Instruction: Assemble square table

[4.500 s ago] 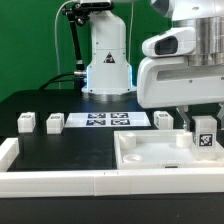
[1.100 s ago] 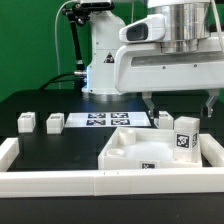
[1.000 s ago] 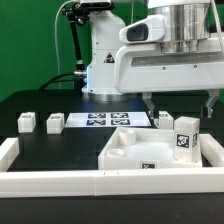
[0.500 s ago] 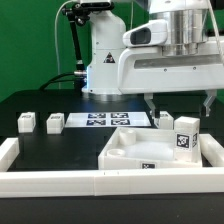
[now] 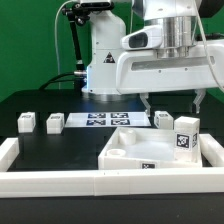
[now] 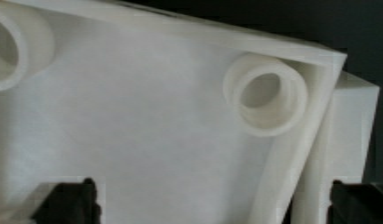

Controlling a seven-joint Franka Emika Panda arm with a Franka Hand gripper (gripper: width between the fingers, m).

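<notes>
Across the wrist view, slab (image 6: 152,120) cropped

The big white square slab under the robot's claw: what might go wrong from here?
The open gripper hangs over the large white square plastic slab. Coming down, a finger might clip the small white tagged post standing close by the slab's edge and topple it. The slab also lies near the long white rail, so a push could jam it there.
</notes>
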